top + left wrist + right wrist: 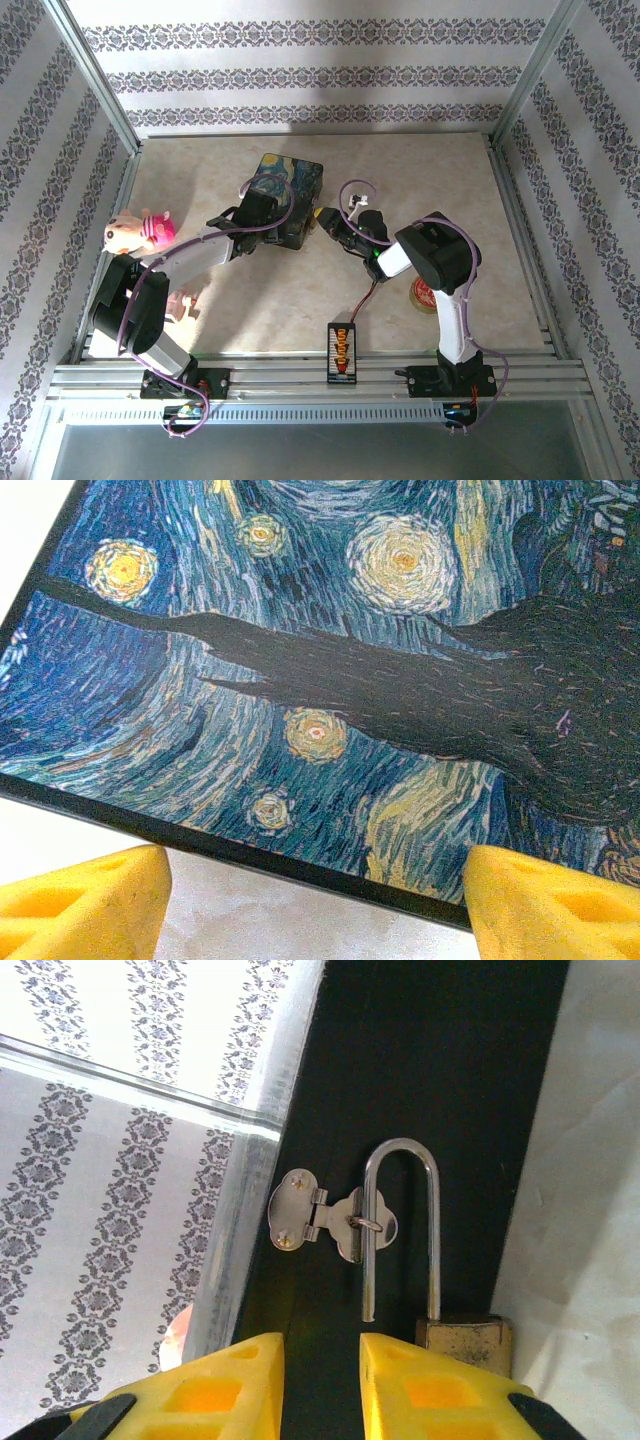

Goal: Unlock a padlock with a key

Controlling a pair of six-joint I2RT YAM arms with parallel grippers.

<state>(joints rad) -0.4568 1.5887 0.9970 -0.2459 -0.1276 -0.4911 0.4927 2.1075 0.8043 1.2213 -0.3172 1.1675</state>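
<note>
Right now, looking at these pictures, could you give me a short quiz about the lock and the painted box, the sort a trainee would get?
1. True or false: the padlock has both legs of its shackle seated in its body.
2. The shackle hangs through: A) the silver clasp on the dark-blue painted box; B) a chain; C) a door handle.
3. Which tool faces the padlock, left or right?

Key
1. False: one leg hangs free.
2. A.
3. The right tool. The left tool hovers at the box's painted lid, fingers wide apart.
</note>
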